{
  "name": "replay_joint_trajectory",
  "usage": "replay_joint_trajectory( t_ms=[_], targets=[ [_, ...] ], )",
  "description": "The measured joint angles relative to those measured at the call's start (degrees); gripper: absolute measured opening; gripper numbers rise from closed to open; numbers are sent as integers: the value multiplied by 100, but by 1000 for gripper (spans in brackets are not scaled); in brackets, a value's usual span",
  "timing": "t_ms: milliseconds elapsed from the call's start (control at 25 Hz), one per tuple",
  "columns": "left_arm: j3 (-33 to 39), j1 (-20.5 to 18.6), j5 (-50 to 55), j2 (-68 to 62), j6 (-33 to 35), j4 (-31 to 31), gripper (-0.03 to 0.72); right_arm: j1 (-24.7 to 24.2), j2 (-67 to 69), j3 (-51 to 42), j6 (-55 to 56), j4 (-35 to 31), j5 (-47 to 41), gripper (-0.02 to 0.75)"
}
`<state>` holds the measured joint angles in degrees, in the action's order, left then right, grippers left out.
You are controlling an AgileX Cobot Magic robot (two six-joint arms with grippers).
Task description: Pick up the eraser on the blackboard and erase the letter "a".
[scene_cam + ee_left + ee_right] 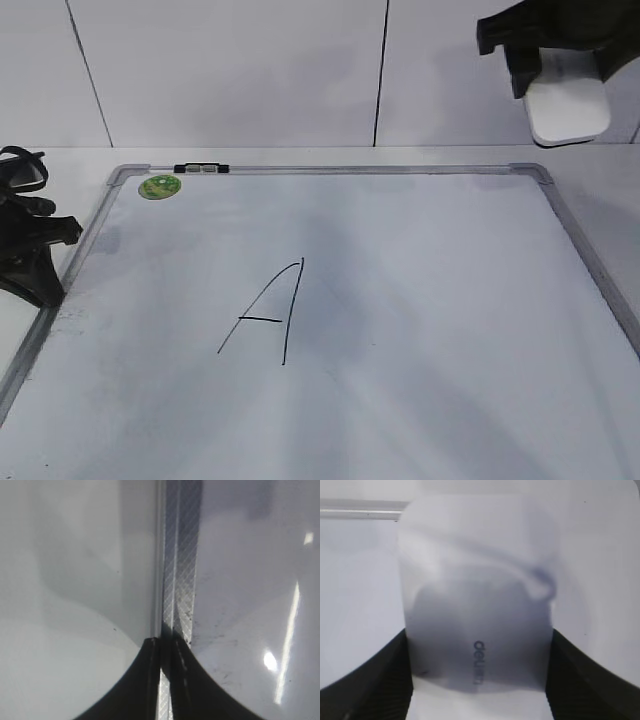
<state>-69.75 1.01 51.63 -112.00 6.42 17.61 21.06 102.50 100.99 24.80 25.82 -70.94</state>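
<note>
Right gripper (565, 80) is gripping the eraser (567, 108) in its jaws, high above the blackboard (560, 215); left jaws are resting clenched. With no "a" showing, it is staying clear of the capital A (265, 312).

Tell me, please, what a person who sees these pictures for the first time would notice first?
Most striking is the large capital "A" in black marker, near the middle of the blackboard; no small "a" shows anywhere on it. Next, the right gripper holds the white eraser in the air above the board's far right corner. A small round green magnet sits at the far left corner, and the left gripper rests shut at the board's left frame.
</note>
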Motion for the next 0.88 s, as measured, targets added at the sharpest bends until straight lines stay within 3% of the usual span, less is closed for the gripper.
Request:
replay_joint_trajectory(
  t_ms=[240, 880],
  targets=[
    [0, 0, 0, 0, 0, 10, 18, -505, -167, -82, -161, -285, -31, 531],
    [0, 0, 0, 0, 0, 10, 18, -1631, -206, -1445, -1270, -1755, -31, 531]
  ],
)
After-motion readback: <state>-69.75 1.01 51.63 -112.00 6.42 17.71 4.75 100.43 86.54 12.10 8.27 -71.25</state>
